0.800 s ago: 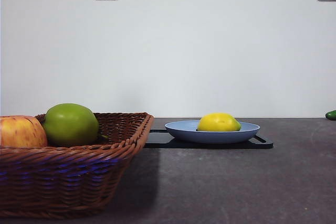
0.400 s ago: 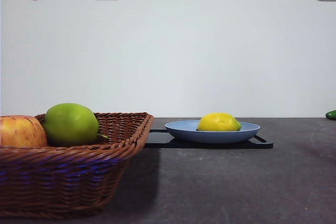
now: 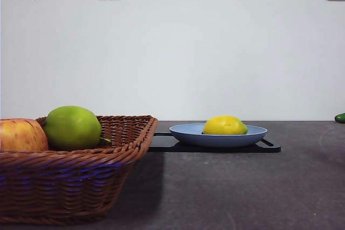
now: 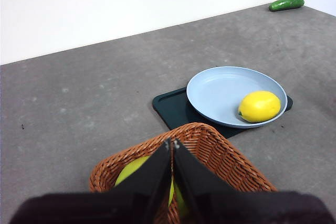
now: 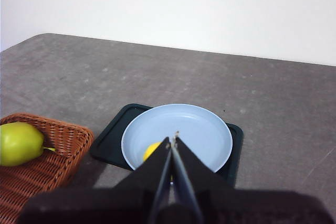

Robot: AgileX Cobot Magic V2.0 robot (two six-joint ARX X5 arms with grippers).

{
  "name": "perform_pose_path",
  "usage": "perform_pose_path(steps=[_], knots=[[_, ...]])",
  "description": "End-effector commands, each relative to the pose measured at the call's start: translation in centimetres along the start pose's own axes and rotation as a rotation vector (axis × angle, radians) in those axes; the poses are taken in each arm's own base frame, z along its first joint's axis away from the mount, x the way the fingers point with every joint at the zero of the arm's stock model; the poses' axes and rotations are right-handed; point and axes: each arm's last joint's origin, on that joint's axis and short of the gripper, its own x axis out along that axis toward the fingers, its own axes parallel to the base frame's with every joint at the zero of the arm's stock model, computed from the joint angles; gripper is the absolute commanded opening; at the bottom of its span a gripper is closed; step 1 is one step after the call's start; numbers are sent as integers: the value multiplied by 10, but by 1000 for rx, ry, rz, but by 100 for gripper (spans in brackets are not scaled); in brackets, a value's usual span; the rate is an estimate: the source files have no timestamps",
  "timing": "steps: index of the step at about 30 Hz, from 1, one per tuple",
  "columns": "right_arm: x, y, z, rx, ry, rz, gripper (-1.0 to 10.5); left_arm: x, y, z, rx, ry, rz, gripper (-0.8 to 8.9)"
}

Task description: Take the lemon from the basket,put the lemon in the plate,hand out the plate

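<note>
The basket [image 3: 81, 176] is woven brown wicker with a braided rim, its strands slightly shiny. The green apple [image 3: 72, 127] in it has a smooth, waxy skin with a soft sheen; the red-yellow apple [image 3: 21, 135] beside it looks smooth and duller. The lemon [image 3: 225, 125] has a bright yellow, faintly dimpled rind. The plate [image 4: 220, 90] is plain light blue, smooth and matt. The tray [image 5: 113, 137] under it is dark and smooth. The table [image 3: 242, 187] is a grey, mottled, matt surface. The gripper jaws in both wrist views are matt black.
</note>
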Motion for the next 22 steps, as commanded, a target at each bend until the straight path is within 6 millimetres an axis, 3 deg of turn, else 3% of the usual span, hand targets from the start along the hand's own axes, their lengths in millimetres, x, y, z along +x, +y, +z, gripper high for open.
perform_pose_path(steps=[1,10,18,22], knots=[[-1,1,4,13,-21,3,4,0,-1,4,-9,-16,-5,8],[-1,1,4,13,-21,3,4,-2,-1,3,-8,-4,-6,8],[-2,1,5,14,-27,4,4,-53,10,-11,15,-21,130,8],[-2,1,5,14,-27,3,4,-64,18,-28,-7,-83,237,8]])
